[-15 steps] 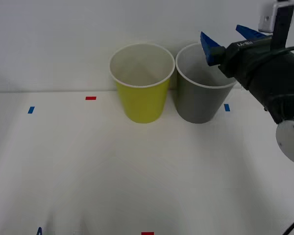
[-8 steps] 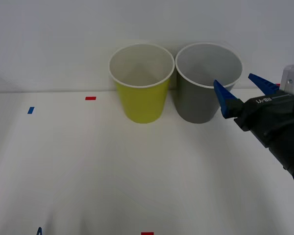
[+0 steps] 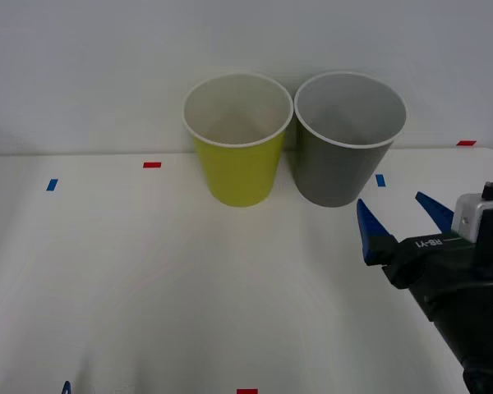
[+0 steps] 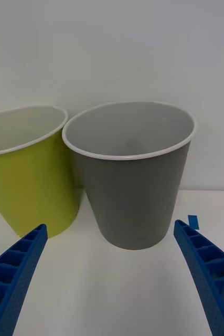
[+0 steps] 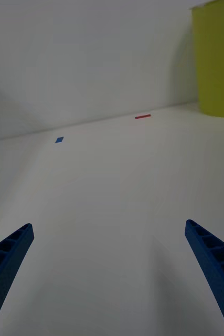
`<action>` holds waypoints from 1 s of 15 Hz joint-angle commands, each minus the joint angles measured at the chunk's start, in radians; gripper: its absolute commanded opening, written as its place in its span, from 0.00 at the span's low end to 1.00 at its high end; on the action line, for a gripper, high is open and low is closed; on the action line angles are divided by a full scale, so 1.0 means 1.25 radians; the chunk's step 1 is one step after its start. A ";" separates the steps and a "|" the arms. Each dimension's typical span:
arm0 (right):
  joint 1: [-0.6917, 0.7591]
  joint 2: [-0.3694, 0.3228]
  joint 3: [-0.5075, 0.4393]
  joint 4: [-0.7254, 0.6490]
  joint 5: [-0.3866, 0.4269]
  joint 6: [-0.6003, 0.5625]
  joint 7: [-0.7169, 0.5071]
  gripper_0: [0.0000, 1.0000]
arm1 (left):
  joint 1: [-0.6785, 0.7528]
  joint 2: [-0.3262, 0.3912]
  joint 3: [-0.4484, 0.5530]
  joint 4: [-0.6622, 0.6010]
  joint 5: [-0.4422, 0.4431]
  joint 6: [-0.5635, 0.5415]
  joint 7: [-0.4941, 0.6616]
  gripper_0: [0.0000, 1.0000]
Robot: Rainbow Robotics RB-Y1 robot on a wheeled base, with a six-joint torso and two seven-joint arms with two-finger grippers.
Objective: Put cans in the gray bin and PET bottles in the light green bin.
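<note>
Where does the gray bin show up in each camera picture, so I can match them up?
Front view: gray bin at back of the table, right of centre, beyond the open right gripper.
Right wrist view: gray bin centred.
Left wrist view: not in it.
Shared landmark: the light green bin beside it.

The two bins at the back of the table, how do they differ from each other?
Colour: the light green bin has a yellow-green wall, the gray bin a dark gray one. Inside: the light green bin looks whitish, the gray bin pale gray. Place: the light green bin stands on the robot's left, the gray bin on its right, nearer the open right gripper. Both are round, tapered, upright and white-rimmed.
</note>
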 commanded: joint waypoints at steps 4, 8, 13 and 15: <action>0.030 0.018 0.008 0.297 0.110 -0.430 -0.013 0.82 | 0.000 0.000 0.000 0.000 0.000 0.000 0.000 1.00; 0.084 0.025 -0.011 0.430 0.101 -0.633 0.012 0.82 | 0.000 0.000 0.000 0.000 0.000 0.000 0.000 1.00; 0.201 -0.012 -0.007 0.443 0.090 -0.744 0.052 0.82 | 0.000 0.000 0.000 0.000 0.000 0.000 0.000 1.00; 0.220 -0.013 -0.001 0.510 0.062 -0.844 0.120 0.82 | 0.000 0.000 0.000 0.000 0.000 0.000 0.000 1.00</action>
